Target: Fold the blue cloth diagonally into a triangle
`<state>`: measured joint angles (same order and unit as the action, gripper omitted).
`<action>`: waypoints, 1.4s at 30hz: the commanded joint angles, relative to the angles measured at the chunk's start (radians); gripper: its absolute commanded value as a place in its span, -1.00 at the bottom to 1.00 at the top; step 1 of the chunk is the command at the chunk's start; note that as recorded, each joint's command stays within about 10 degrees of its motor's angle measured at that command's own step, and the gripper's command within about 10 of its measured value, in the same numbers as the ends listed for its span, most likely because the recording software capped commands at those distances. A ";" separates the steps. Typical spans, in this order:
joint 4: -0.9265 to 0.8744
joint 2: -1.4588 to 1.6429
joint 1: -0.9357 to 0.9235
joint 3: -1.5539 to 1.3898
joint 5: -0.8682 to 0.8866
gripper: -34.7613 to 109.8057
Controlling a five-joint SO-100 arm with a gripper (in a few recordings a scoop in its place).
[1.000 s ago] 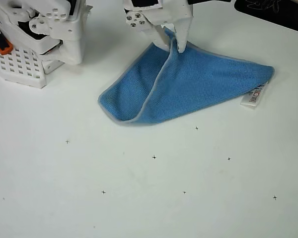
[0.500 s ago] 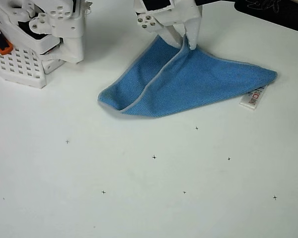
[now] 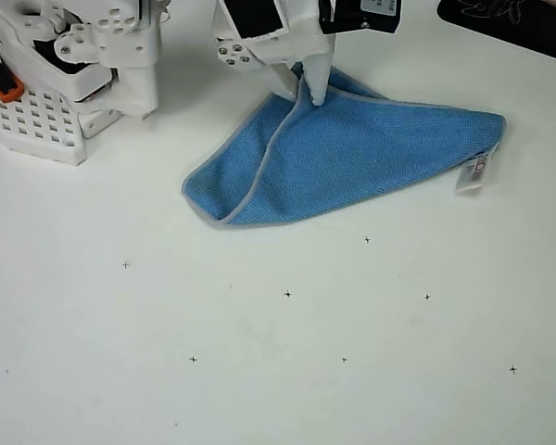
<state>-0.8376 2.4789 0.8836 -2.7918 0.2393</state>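
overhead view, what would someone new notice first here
The blue cloth stands out most: it lies folded over into a rough triangle on the white table, upper middle of the overhead view, with its white care tag sticking out at the right corner. Just above it, the white gripper pinches the cloth's top corner. A white perforated arm base sits at the upper left.

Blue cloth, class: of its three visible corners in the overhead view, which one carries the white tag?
The right-hand corner of the blue cloth: the white tag hangs there. The top corner is at the gripper; the lower-left is bare.
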 commanded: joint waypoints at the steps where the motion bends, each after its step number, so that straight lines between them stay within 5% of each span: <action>1: 0.018 0.049 0.009 0.015 -0.005 -0.34; 12: 0.008 0.264 -0.021 -0.018 -0.078 -0.14; 25: -0.388 0.736 -0.213 -0.017 -0.199 -0.14; 42: -0.298 0.808 -0.736 -0.071 -0.469 -0.16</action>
<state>-1.1612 3.2720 0.2025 -2.8609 -0.2010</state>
